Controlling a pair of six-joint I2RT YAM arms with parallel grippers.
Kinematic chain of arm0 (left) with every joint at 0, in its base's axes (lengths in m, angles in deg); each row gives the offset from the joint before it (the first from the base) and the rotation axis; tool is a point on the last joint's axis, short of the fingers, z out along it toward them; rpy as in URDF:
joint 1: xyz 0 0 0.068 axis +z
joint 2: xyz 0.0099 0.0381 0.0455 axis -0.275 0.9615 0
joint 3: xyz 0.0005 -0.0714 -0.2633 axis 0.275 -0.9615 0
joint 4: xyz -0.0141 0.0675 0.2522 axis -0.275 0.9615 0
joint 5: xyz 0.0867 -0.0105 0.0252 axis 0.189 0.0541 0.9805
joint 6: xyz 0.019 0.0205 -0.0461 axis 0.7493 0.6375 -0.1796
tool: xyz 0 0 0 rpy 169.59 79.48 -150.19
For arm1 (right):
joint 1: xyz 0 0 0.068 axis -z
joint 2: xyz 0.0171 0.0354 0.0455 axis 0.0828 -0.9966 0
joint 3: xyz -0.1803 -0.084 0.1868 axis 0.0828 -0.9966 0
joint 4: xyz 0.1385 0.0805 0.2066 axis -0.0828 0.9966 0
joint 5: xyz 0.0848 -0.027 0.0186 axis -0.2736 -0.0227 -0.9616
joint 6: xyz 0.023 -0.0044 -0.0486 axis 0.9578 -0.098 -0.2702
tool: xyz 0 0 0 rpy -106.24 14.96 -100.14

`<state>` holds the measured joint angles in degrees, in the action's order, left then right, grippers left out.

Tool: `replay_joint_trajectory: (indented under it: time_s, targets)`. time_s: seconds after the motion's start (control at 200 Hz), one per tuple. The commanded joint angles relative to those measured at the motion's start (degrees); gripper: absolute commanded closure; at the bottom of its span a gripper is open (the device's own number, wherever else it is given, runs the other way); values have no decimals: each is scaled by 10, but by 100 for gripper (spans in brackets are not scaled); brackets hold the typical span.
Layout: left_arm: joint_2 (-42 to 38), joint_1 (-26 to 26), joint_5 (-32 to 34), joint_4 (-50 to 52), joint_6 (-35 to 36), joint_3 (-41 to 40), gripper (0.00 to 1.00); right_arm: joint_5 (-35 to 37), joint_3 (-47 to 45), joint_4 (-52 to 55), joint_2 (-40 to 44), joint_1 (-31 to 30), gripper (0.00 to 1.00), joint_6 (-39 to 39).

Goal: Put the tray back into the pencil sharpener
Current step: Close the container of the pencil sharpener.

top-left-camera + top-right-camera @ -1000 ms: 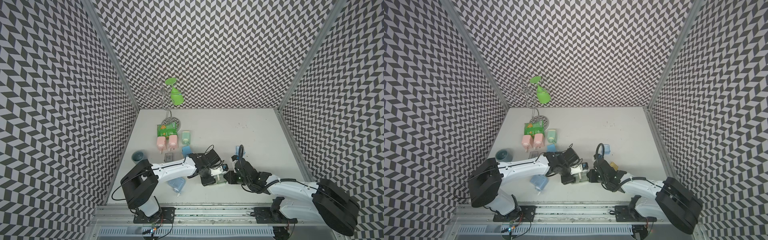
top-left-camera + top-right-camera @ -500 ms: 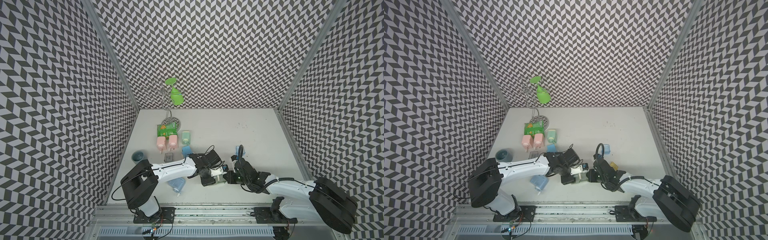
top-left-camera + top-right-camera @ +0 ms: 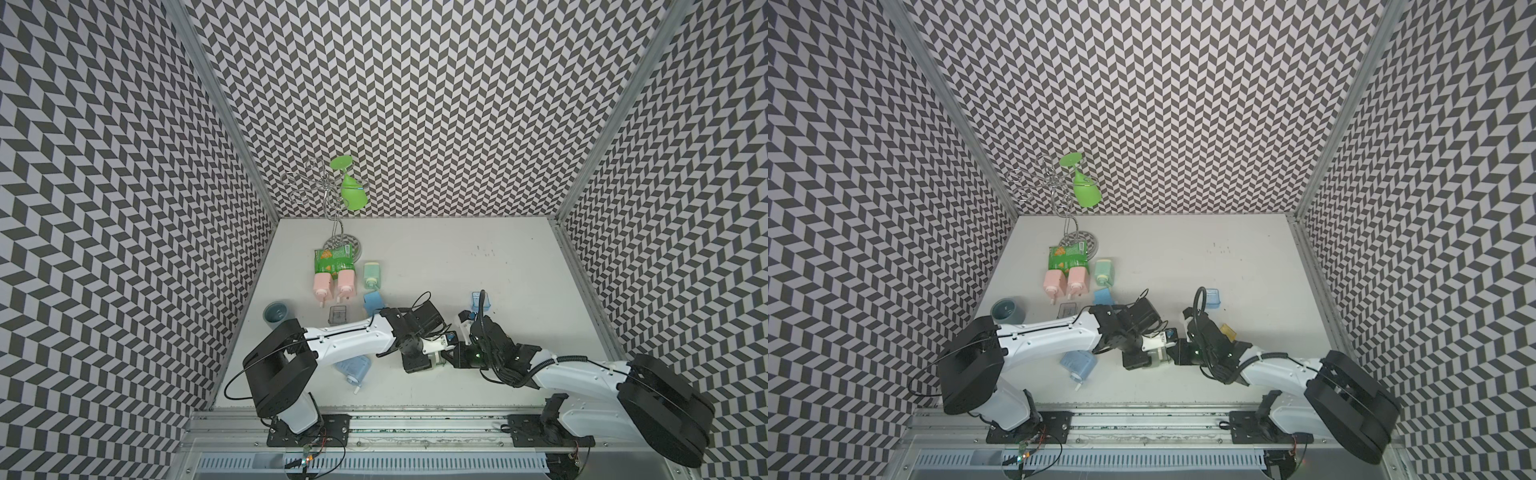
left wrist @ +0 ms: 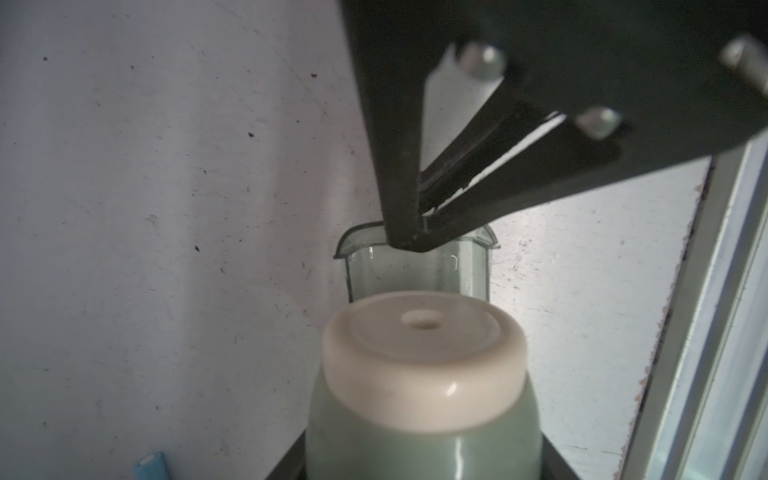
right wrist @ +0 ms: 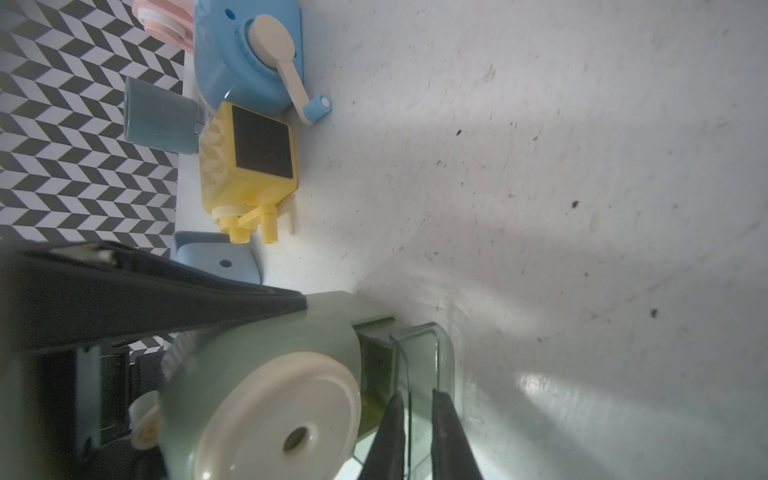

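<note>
Insertion step, I'd say. Near the middle of the table's front edge, the left gripper clamps the green pencil sharpener. The clear tray sits partway in its slot, and the right gripper is pinched narrow on the tray's wall. Next move calls for a straight push, no tilting. Top views hide the slot; the right wrist view shows the gap left.

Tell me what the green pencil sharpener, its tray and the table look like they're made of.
Pencil sharpener: probably moulded plastic, sage green with a cream front disc. It is smooth and slightly glossy, with soft highlights.
Tray: clear plastic, faintly green-tinted. The table shows through its walls.
Table: a matt white surface, scuffed and speckled. Its material is unclear.
</note>
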<state>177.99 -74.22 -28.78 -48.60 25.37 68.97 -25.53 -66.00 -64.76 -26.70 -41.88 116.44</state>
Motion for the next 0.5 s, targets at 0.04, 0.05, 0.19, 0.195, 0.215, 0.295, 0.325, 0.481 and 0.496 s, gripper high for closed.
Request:
replay_joint_trajectory:
  time_s: [0.04, 0.05, 0.19, 0.195, 0.215, 0.295, 0.325, 0.481, 0.496]
  targets:
    - [11, -4, 17, -3, 1, 6, 66, -15, -11, -30, 19, 13, 82, 1]
    - [11, -3, 18, -3, 1, 5, 66, -16, -12, -27, 22, 17, 82, 0]
    - [7, -3, 20, -3, 3, 3, 66, 1, -28, 23, 89, 64, 82, -7]
    - [7, -3, 20, -3, 3, 3, 66, 3, -29, 25, 91, 65, 82, -7]
    - [7, -3, 20, -3, 2, 3, 66, 9, -31, 31, 101, 71, 82, -6]
    - [4, -3, 22, -3, 3, 0, 66, 29, -53, 27, 126, 86, 82, 1]
    - [2, -3, 22, -4, 2, -2, 67, 33, -59, 20, 130, 86, 82, 5]
    - [-3, -3, 21, -6, 3, -6, 67, -26, -49, -7, 85, 87, 88, -6]
    - [-3, -3, 21, -6, 2, -6, 67, -31, -44, -6, 76, 85, 88, -9]
